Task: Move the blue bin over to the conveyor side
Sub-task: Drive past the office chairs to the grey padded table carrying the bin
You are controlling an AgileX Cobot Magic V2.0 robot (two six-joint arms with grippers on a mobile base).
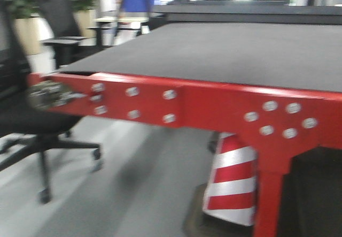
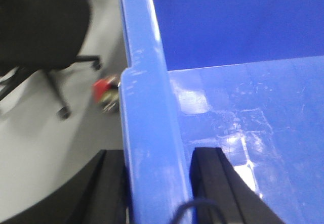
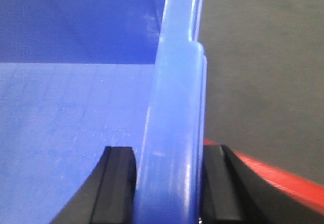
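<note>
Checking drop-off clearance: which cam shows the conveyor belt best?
Exterior front-facing: the conveyor belt spans most of the picture, above its red frame. Right wrist shows only a strip of belt beside the blue bin, whose rim the right end effector clamps. Left wrist shows none of it.

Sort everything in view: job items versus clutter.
Job: blue bin; conveyor belt; left gripper and right gripper, jaws clamped on the bin's rim.
Clutter: black office chair; striped traffic cone.
</note>
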